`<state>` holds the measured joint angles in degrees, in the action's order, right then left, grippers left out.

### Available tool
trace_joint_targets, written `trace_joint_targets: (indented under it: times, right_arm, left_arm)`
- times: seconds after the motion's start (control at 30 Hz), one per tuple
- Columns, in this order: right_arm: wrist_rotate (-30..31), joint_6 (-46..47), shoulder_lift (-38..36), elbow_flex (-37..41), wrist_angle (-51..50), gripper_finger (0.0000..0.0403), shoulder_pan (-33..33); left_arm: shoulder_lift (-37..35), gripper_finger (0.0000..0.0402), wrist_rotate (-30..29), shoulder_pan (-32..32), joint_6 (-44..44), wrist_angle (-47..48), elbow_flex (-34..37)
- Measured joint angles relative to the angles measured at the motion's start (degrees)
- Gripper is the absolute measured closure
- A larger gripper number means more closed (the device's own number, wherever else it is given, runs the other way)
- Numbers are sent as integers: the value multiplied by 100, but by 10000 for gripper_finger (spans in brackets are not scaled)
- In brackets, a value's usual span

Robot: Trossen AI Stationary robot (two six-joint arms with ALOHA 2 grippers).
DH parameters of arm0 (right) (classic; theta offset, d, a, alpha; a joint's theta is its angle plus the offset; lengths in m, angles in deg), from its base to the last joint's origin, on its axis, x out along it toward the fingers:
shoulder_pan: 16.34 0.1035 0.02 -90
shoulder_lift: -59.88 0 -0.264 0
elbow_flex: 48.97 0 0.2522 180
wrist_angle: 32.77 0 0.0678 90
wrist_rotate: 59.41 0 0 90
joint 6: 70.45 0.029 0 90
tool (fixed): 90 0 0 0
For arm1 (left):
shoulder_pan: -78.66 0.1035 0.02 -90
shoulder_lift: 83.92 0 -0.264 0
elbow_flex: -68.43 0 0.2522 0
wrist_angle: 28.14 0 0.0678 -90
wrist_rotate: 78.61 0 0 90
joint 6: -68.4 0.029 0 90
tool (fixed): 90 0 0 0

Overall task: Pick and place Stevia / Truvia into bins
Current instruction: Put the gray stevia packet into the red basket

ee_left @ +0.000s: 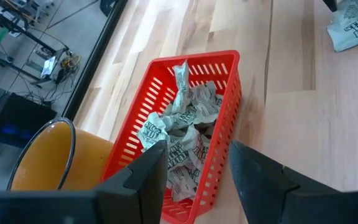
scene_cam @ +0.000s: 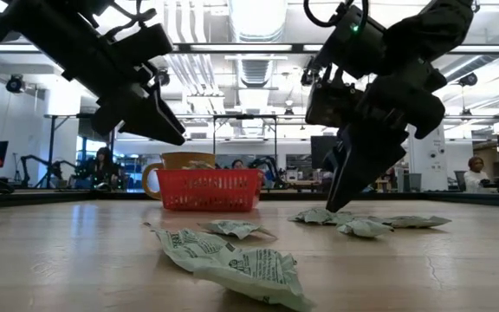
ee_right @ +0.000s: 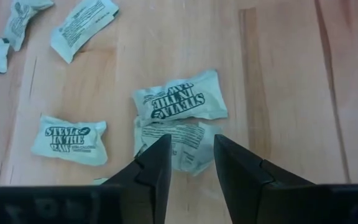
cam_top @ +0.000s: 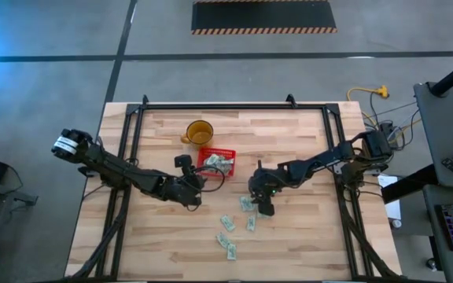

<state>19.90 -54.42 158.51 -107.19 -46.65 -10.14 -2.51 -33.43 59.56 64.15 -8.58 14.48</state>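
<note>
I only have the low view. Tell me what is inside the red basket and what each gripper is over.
Observer: The red basket already holds several crumpled Stevia sachets.
Operator: Place the left gripper for me.
Observer: The left gripper is open and empty, poised over the basket's near rim.
Operator: Now the right one.
Observer: The right gripper is open above two overlapping sachets lying on the table, touching neither.
Operator: Report what is behind the basket.
Observer: An amber cup stands beside the basket, on the far side from the loose sachets.
</note>
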Motion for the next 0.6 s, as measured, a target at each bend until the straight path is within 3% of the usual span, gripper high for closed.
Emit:
trace_joint_targets:
  times: [0.6]
  right_arm:
    - [339, -409, 258, 11, 47, 324, 120]
  left_arm:
    - [0, 246, 8, -19, -11, 79, 11]
